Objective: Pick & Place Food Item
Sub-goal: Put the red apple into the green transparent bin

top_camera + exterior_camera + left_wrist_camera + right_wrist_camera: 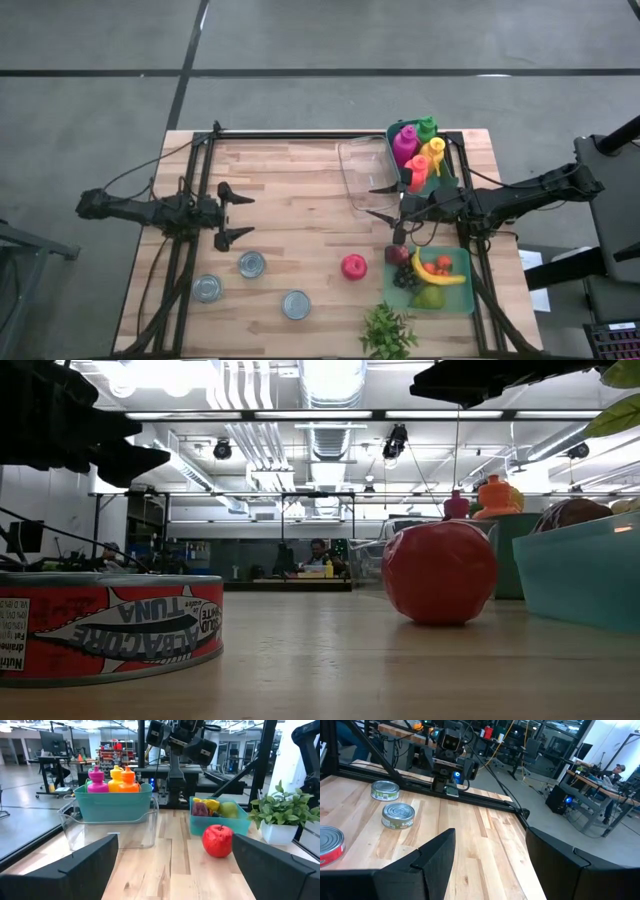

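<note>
Your left gripper [238, 212] hovers over the left half of the wooden table [300, 170], fingers spread wide and holding nothing. Your right gripper [382, 200] sits over the right half of the table, beside the clear plastic container [365, 172]; its fingers stand apart with nothing between them.

The red apple [353, 266] rests on the bare wood toward the front edge, right of centre, well apart from both grippers. Just to its right, near the front right corner, is a teal fruit bin [462, 300] holding a banana [437, 275], dark grapes [406, 279] and other fruit. A second teal bin [392, 132] at the back right corner holds coloured bottles [405, 146]. A small green plant [388, 332] stands at the front edge. Three tuna cans [252, 264] lie along the front left part of the table. People sit at benches in the room far behind.
</note>
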Robot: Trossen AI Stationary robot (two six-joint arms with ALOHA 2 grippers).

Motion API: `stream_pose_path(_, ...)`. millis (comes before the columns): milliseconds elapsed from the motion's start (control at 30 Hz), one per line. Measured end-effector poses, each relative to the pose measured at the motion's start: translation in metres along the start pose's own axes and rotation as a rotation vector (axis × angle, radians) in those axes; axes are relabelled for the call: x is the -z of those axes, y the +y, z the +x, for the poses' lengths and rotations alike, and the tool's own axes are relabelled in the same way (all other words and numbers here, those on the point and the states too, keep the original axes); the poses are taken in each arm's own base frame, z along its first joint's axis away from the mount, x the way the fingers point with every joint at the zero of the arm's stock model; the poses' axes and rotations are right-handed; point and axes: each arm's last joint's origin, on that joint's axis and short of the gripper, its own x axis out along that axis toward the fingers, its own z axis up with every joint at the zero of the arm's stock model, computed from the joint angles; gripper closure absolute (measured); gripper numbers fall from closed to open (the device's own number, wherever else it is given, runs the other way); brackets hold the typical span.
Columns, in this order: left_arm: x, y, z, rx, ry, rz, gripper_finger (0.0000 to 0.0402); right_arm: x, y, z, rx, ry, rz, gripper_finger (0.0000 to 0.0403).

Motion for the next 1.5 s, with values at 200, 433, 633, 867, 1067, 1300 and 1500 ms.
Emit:
stream_pose_path(200, 0.000, 0.000, 0.000, 0.000, 0.000, 0.000, 0.0011, 0.000, 0.000, 0.000, 0.000, 0.000, 0.000, 0.0164)
stream_pose_path(433, 0.000, 0.000, 0.000, 0.000, 0.001, 0.001, 0.0011, 0.000, 0.000, 0.000, 0.000, 0.000, 0.000, 0.0164)
stream_pose_path(633, 0.000, 0.000, 0.000, 0.000, 0.001, 0.001, 0.0011, 0.000, 0.000, 0.000, 0.000, 0.000, 0.000, 0.0164)
stream_pose_path(867, 0.000, 0.000, 0.000, 0.000, 0.001, 0.003, 0.0011, 0.000, 0.000, 0.000, 0.000, 0.000, 0.000, 0.0164)
stream_pose_path(1067, 0.000, 0.000, 0.000, 0.000, 0.001, 0.003, 0.0011, -0.001, 0.000, 0.000, 0.002, -0.006, 0.024, 0.0164)
stream_pose_path(1300, 0.000, 0.000, 0.000, 0.000, 0.001, 0.003, 0.0011, -0.009, -0.002, 0.000, 0.008, -0.040, 0.085, 0.0164)
stream_pose_path(1500, 0.000, 0.000, 0.000, 0.000, 0.001, 0.003, 0.0011, -0.018, -0.002, 0.005, -0.007, 0.036, 0.067, 0.0164)
